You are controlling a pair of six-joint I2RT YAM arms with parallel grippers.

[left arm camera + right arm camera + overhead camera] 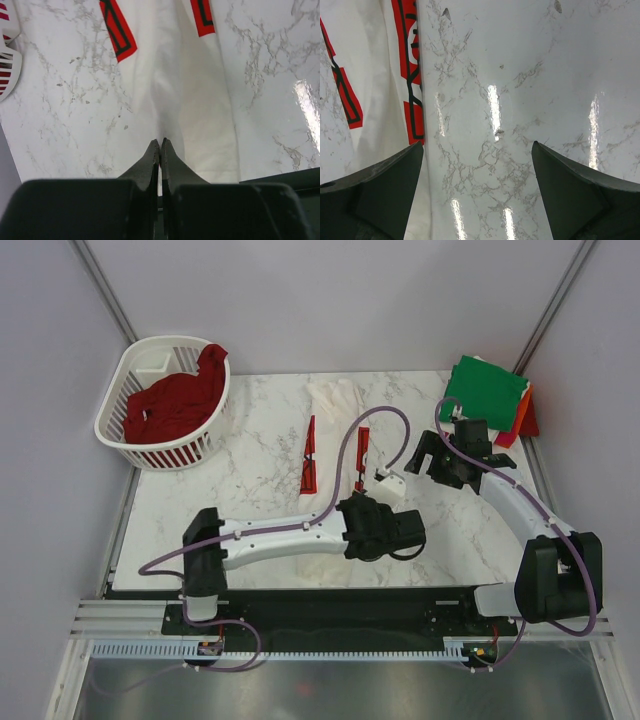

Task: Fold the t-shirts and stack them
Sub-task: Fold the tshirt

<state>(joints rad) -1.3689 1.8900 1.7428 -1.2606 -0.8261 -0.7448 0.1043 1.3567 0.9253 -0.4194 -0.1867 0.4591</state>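
White t-shirt (195, 100) lies pinched in the left tool (160, 141); right tool (477, 145) hovers spread beside it.

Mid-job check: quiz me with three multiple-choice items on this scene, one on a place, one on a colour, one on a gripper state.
1. Where is the dark red t-shirt? A in the basket B spread mid-table C under the left arm
2. Top colour of the far-right stack? A orange B green C white
3. The right gripper is: A shut on cloth B shut empty C open
A: it fills the basket. B: a green t-shirt lies uppermost. C: its fingers stand wide apart over bare marble.
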